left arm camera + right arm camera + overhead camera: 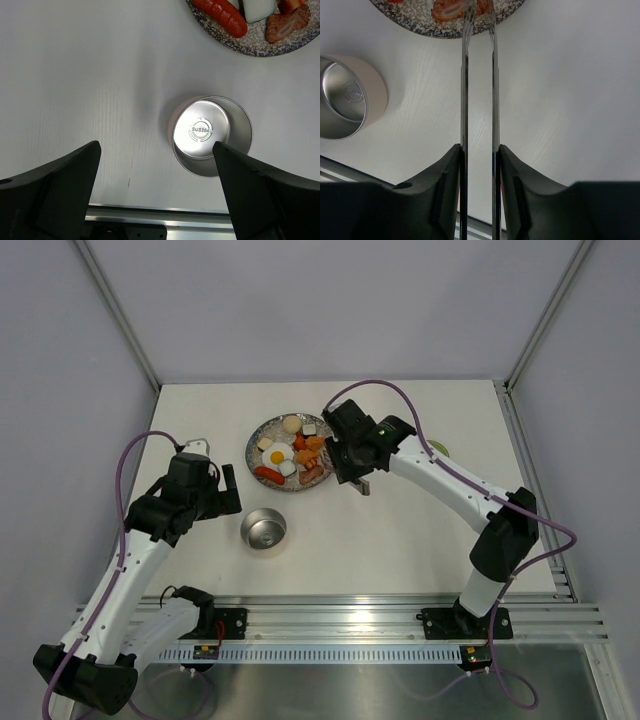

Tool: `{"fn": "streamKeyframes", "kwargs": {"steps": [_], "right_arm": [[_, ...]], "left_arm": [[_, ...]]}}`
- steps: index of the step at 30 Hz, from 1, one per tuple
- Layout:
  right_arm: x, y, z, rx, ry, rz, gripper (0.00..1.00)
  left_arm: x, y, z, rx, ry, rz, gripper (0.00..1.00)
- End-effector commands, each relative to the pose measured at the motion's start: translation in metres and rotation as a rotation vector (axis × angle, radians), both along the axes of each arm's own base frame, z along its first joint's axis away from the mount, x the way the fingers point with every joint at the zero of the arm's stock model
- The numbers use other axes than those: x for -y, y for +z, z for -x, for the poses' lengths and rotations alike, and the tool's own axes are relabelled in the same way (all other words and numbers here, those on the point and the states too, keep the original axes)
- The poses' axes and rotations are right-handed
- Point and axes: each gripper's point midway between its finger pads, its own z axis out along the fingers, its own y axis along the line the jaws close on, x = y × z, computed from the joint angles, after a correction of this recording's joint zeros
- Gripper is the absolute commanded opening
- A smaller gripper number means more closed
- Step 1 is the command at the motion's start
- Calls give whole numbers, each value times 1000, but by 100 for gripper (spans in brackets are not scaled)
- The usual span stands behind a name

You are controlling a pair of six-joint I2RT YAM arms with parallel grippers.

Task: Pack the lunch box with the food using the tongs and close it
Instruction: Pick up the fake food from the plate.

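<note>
The lunch box is a small steel bowl, open and empty, standing on the table below the plate. The food, with a fried egg and sausages, lies on the plate. My right gripper is shut on the tongs, one finger against each arm. The tong tips reach over the plate's rim at a red-brown piece; whether they touch it I cannot tell. My left gripper hangs open over bare table, with the lunch box just beyond its right finger.
A light-green lid peeks out behind the right forearm at the table's right. The metal rail runs along the near edge. The lunch box sits left of the tongs in the right wrist view.
</note>
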Motion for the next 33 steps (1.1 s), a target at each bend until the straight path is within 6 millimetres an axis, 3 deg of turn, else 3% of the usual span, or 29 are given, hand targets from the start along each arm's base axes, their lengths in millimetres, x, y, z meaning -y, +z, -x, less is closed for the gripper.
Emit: {"fn": "streamKeyframes", "kwargs": {"steps": [1,5,11,17,23,33], "right_arm": [[-11,20,-13,50,16,-47,42],[-16,23,-17,60,17,-63,42],[-19,23,-31,97,1,-38,53],[-16,17,-61,80,-29,-67,53],[-26,6,-76,48,-17,-78,53],[-35,-15,-70,-10,42,-85,52]], "left_arm": [[1,16,-6,54,14,17,99],[0,17,-6,59,18,16,99],[1,16,-7,56,16,18,99],[2,20,-6,71,13,26,99],[-1,16,-5,58,22,12,99],[-2,14,-5,46,28,3,99]]}}
